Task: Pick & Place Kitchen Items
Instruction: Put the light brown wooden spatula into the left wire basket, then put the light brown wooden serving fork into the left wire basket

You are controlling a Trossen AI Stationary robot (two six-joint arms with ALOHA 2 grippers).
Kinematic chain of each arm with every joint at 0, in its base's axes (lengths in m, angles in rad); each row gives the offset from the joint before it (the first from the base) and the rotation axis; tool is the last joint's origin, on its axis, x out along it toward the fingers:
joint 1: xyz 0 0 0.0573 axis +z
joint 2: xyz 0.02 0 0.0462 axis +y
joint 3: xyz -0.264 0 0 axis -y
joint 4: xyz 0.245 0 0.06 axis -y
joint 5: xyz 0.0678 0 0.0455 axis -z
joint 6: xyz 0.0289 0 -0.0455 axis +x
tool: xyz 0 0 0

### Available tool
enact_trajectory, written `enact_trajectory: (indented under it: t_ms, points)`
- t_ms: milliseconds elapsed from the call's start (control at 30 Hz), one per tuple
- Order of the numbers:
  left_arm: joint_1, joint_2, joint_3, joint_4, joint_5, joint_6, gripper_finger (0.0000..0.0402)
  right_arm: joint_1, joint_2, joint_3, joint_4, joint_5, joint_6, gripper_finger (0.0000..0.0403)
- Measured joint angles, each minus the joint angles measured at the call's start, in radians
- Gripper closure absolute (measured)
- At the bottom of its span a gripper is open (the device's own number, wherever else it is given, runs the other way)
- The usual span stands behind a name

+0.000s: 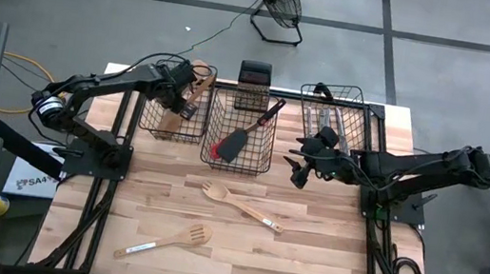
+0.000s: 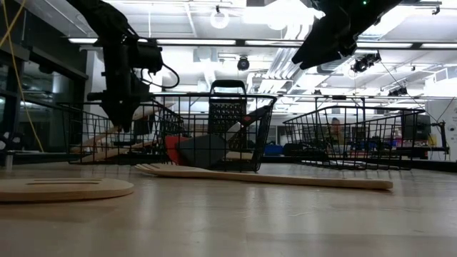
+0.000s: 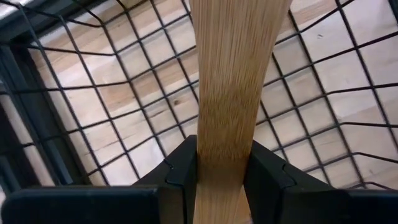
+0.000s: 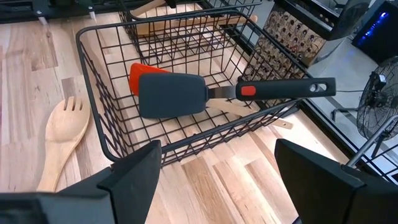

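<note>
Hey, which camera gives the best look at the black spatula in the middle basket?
The right wrist view: black spatula unobstructed, blade to handle. High view shows it small; low view only through basket wires; left wrist view misses it.

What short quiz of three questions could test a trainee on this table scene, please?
1. True or false: the left gripper is shut on a wooden utensil over the left basket.
2. The black spatula lies in which basket: A left, B middle, C right?
3. How many wooden utensils lie on the bare table?

Key:
1. True.
2. B, the middle basket.
3. Two: the wooden spork and the slotted wooden spatula.
</note>
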State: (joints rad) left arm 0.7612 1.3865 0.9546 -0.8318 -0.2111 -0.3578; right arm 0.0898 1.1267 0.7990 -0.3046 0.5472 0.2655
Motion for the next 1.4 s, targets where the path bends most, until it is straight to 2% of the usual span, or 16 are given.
enact_trajectory:
  t_ms: [233, 400, 633, 933, 1400]
  points:
    - [0.0, 0.003, 0.0, -0.001, -0.008, 0.013, 0.0311, 0.0, 0.0, 0.0, 0.0, 0.0, 0.0, 0.0096]
    - [0.0, 0.064, 0.0, 0.004, 0.018, 0.018, 0.031, 0.0, 0.0, 0.0, 0.0, 0.0, 0.001, 0.0096]
    - [0.0, 0.142, -0.001, 0.02, 0.015, 0.022, 0.0255, 0.0, 0.0, 0.0, -0.004, 0.0, 0.001, 0.0096]
    - [-0.002, 0.142, 0.001, 0.024, 0.015, 0.021, 0.0245, 0.0, 0.0, 0.0, -0.04, 0.0, 0.006, 0.0096]
    - [-0.003, 0.12, 0.222, -0.267, 0.007, 0.026, 0.0243, 0.03, 0.0, 0.0, -0.051, -0.079, 0.052, 0.0096]
